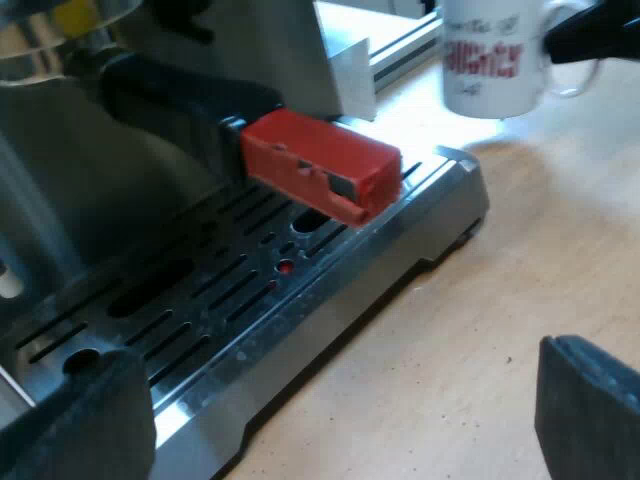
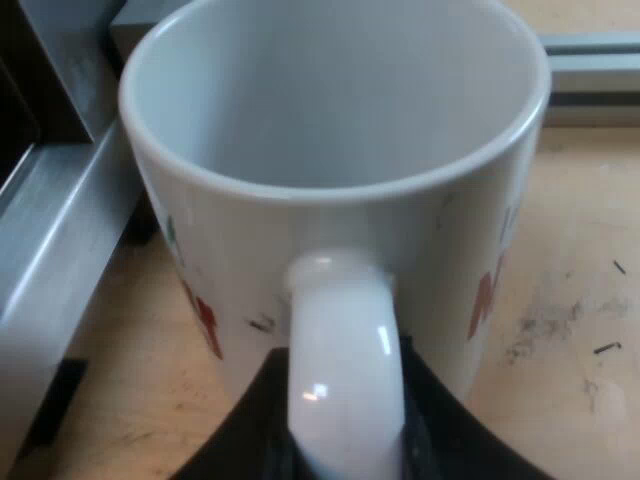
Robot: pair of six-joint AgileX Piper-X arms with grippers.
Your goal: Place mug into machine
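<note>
A white mug [image 1: 490, 60] with red lettering hangs just past the corner of the espresso machine's drip tray [image 1: 300, 310], a shadow on the wood beneath it. My right gripper [image 1: 590, 35] holds it at the handle. In the right wrist view the mug [image 2: 330, 170] is upright and empty, and my right gripper [image 2: 345, 410] is shut on its white handle [image 2: 345, 350], with black fingers [image 2: 245, 425] on both sides. My left gripper [image 1: 335, 430] is open over the tray's front edge with nothing between its fingers. The holder's red-ended handle [image 1: 320, 165] juts out over the tray.
The slotted metal drip tray grille [image 1: 190, 300] lies under the locked holder. Bare wooden tabletop [image 1: 500, 300] spreads beside the machine. A metal rail [image 2: 590, 60] runs behind the mug, and the machine's steel side [image 2: 60, 230] stands close to it.
</note>
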